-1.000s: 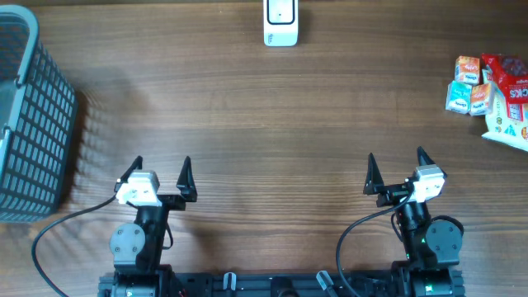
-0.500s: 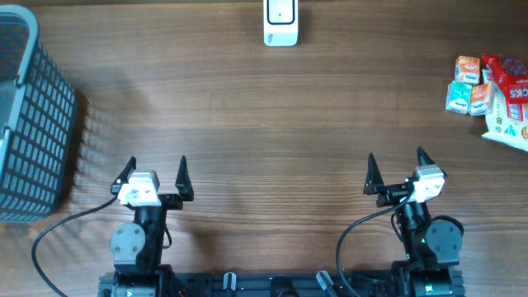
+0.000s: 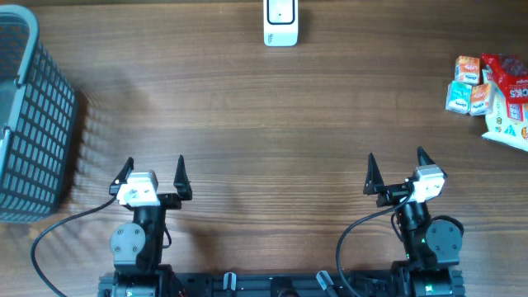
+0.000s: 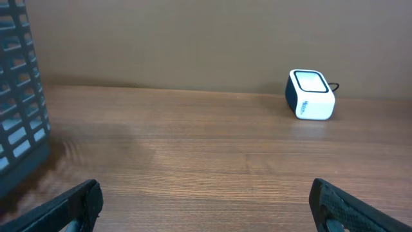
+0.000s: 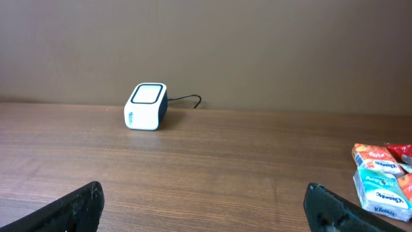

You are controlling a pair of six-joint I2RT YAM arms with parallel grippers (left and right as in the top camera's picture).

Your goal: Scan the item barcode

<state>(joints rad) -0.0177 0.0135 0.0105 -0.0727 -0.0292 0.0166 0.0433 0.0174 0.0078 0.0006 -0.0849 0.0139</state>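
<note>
The white barcode scanner (image 3: 280, 22) stands at the far middle edge of the table, also seen in the wrist views as the scanner (image 4: 310, 94) and the scanner (image 5: 145, 106). The items lie at the far right: small tissue packs (image 3: 469, 85) and a red-and-white snack bag (image 3: 507, 97); the packs (image 5: 380, 177) also show in the right wrist view. My left gripper (image 3: 154, 162) and right gripper (image 3: 396, 157) hover near the front edge, both open and empty, far from the items. Bare wood lies between the left gripper's (image 4: 205, 188) fingers and the right gripper's (image 5: 203, 189) fingers.
A grey-blue slatted basket (image 3: 29, 115) stands at the left edge, to the left of my left arm; the basket (image 4: 19, 116) fills the left side of the left wrist view. A cable runs from the scanner toward the back wall.
My left gripper has shifted slightly to the left. The right arm and the objects have not moved.
</note>
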